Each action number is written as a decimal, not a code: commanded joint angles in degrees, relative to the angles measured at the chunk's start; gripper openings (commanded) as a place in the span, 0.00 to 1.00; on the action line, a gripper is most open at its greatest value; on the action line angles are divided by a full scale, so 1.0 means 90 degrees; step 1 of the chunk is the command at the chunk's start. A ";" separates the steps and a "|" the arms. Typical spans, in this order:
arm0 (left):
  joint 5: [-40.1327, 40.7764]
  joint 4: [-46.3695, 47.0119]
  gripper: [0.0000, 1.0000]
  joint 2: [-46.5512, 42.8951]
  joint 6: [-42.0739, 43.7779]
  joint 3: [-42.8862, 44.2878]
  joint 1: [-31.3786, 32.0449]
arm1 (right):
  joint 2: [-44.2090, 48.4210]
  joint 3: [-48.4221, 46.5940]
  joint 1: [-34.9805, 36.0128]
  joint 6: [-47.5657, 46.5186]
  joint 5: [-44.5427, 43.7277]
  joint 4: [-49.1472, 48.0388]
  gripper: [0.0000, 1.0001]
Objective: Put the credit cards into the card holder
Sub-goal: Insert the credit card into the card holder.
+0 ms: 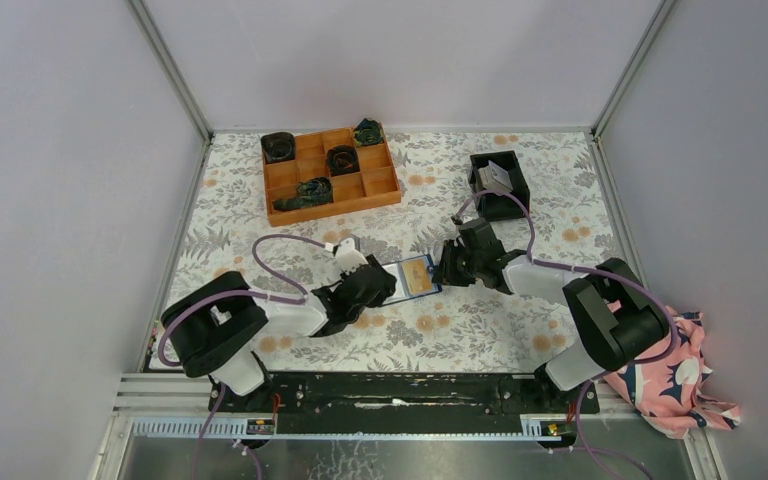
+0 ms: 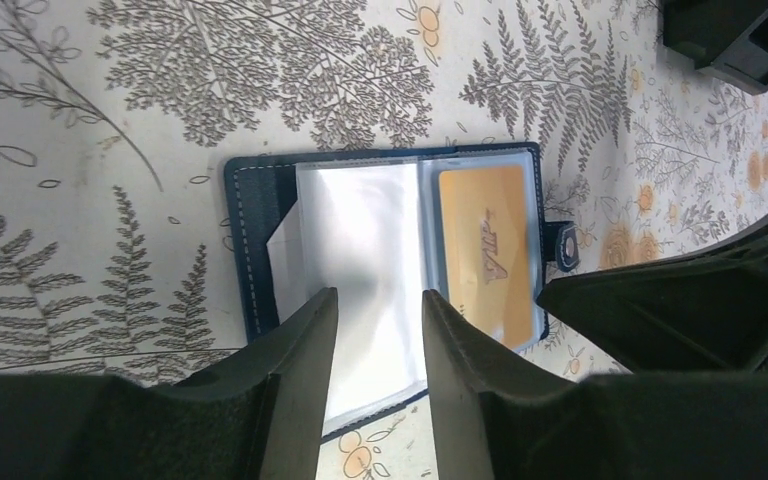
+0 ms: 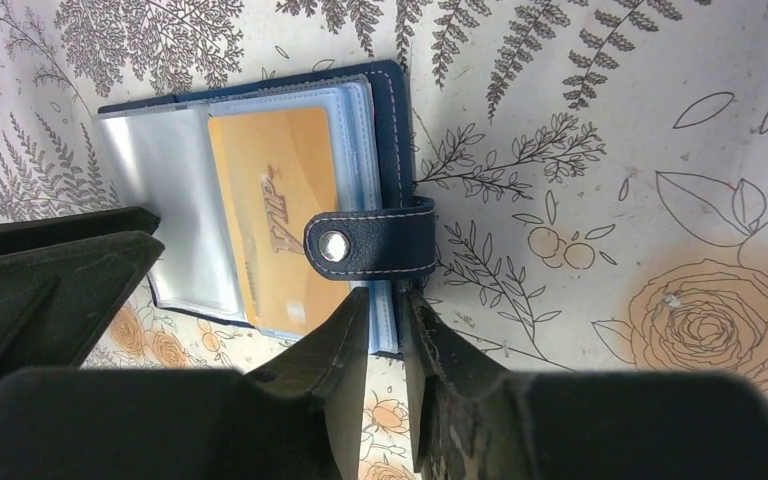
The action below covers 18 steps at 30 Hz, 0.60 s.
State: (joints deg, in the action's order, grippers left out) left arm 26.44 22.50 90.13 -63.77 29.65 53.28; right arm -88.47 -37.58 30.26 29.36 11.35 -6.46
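Lying open and flat on the table (image 1: 460, 330), the holder (image 1: 402, 275) sits between the two arms, roughly at the centre of the floral surface. Its blue inside faces up, with clear sleeves fanned across it.

One yellow-orange card (image 2: 485, 250) is seated in a sleeve on the half nearer the right arm. The sleeve page on the other half appears clear. The snap tab (image 3: 370, 243) sticks up at the right edge, clear of the card.

Left end effector (image 2: 378, 300): fingers apart, straddling the clear sleeve page from above. Contact between the fingertips and the page cannot be confirmed.

Right end effector (image 3: 387, 300): fingers drawn close together on the right edge of the holder, just below the tab, with the sleeve edges between them.

An orange tray (image 1: 340, 207) stands at the far left of the table with dark items in several compartments. A black bin (image 1: 508, 205) stands at the far right. Both are well apart from the holder. A patterned cloth (image 1: 675, 385) lies beside the right arm's base.
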 commanded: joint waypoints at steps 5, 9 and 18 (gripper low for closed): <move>0.0682 -0.0831 0.41 -0.0145 0.0097 -0.0132 0.0025 | 0.0428 -0.0242 0.0051 -0.0189 -0.0290 0.0435 0.27; 0.0794 -0.0860 0.40 -0.0112 -0.0028 -0.0195 0.0024 | 0.0752 -0.0325 0.0103 -0.0202 -0.0373 0.0699 0.27; 0.1145 -0.1126 0.41 -0.0562 -0.0004 -0.0094 0.0022 | 0.1392 -0.0690 0.0114 -0.0322 -0.0618 0.1250 0.29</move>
State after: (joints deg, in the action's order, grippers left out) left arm 31.99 16.58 88.01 -64.36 29.08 53.28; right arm -79.31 -40.21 30.81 28.01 8.34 2.11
